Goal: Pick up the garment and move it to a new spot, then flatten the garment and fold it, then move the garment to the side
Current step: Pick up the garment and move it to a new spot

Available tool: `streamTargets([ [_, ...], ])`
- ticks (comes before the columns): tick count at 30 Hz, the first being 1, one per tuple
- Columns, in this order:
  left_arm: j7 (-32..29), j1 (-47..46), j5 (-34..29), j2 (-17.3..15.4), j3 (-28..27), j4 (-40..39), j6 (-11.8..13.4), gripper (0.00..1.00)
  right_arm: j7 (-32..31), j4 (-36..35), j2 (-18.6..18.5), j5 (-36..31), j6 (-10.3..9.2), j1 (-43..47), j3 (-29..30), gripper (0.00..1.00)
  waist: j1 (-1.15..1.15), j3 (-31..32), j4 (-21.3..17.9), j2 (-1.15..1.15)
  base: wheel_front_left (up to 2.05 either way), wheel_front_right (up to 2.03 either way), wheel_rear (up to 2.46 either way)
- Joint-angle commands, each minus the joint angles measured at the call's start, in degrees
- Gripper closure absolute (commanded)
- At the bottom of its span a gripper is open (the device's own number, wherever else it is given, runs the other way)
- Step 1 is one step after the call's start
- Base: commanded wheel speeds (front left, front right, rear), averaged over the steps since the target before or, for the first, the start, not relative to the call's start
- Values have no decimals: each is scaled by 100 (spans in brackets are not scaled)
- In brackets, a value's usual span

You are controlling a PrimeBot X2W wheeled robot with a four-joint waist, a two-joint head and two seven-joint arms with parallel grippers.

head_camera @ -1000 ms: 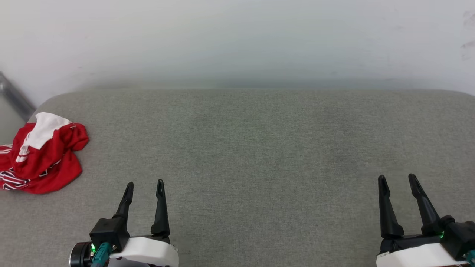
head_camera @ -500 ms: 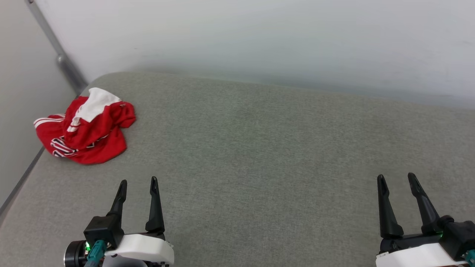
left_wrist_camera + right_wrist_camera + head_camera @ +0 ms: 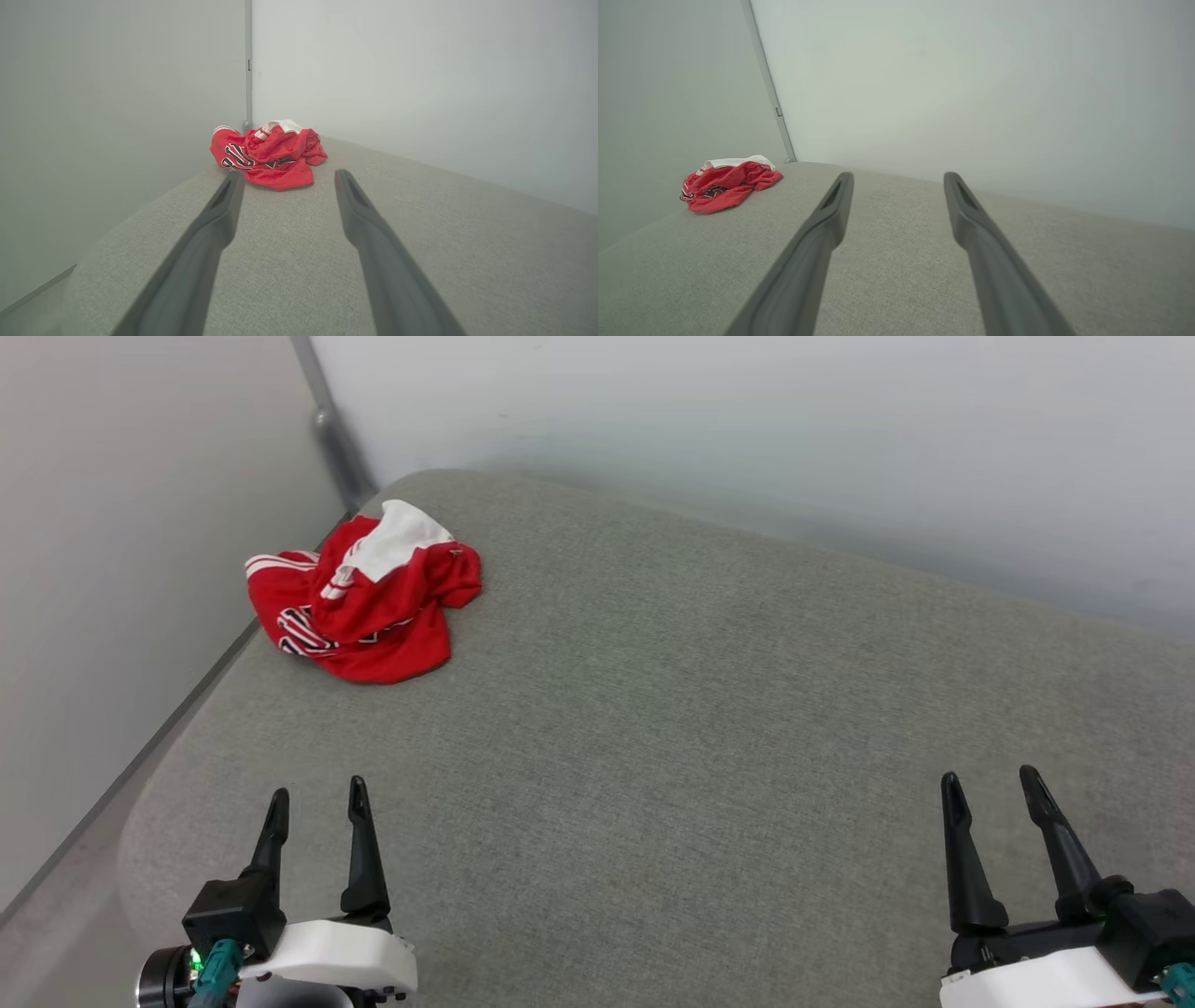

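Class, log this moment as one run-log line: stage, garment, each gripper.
stage: pickup not yet done | garment: crumpled, far-left corner of grey surface | left gripper: open, empty | right gripper: open, empty

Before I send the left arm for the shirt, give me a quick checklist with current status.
1. Left tool open and empty: ok, fingers apart with nothing between them.
2. Right tool open and empty: ok.
3. Shirt located: ok, it lies at the far left corner of the grey pad.
4. Path from left tool to shirt: ok, only bare pad lies between them.
5. Room beside the shirt for the tool: ok, the pad is bare on its near and right sides. The shirt lies at the pad's left edge, close to the wall.
6. Shirt flat enough to fold: not ok, it is crumpled in a heap.
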State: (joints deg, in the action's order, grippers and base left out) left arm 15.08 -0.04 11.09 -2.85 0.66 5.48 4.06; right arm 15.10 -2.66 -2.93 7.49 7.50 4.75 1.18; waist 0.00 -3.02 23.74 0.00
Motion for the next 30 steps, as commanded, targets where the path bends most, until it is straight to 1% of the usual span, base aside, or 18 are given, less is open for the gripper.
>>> streamTargets([
  [1, 14, -24, 9, -4, -21, -14, 28, 0, 10, -28, 9, -41, -2, -25, 1, 0, 0, -40, 133, 0, 0, 0, 0],
  [5, 15, 7, 35, -4, -81, -13, 37, 0, 10, -38, 9, -81, -2, -46, -16, 0, 0, -67, 249, 0, 0, 0, 0],
  [9, 15, 8, 33, -5, -168, 13, 49, 0, 10, -50, 9, -112, -2, -62, -41, 0, 0, -97, 253, 0, 0, 0, 0],
  [11, 15, -119, -7, -7, -261, 31, 7, 0, 10, -65, 10, -139, -2, -90, -39, 0, 0, -137, 221, 0, 0, 0, 0],
  [14, 15, -433, -143, -48, -470, 72, -180, 0, 10, -100, 10, -202, -2, -125, -12, 0, 0, -235, 174, 0, 0, 0, 0],
  [19, 14, -1253, -256, -357, -886, 236, -533, 0, 10, -173, 10, -374, -2, -297, 39, 0, 0, -573, 1, 0, 0, 0, 0],
  [24, 14, -2257, -262, -743, -1182, 401, -726, 0, 10, -338, 9, -582, -2, -524, 153, 0, 0, -1057, -210, 0, 0, 0, 0],
  [26, 15, -2660, -318, -974, -1247, 519, -798, 0, 11, -413, 9, -667, -2, -609, 200, 0, 0, -1277, -281, 0, 0, 0, 0],
  [30, 14, -3394, -146, -1272, -1400, 805, -918, 0, 11, -609, 9, -862, -2, -743, 243, 0, 0, -1734, -414, 0, 0, 0, 0],
])
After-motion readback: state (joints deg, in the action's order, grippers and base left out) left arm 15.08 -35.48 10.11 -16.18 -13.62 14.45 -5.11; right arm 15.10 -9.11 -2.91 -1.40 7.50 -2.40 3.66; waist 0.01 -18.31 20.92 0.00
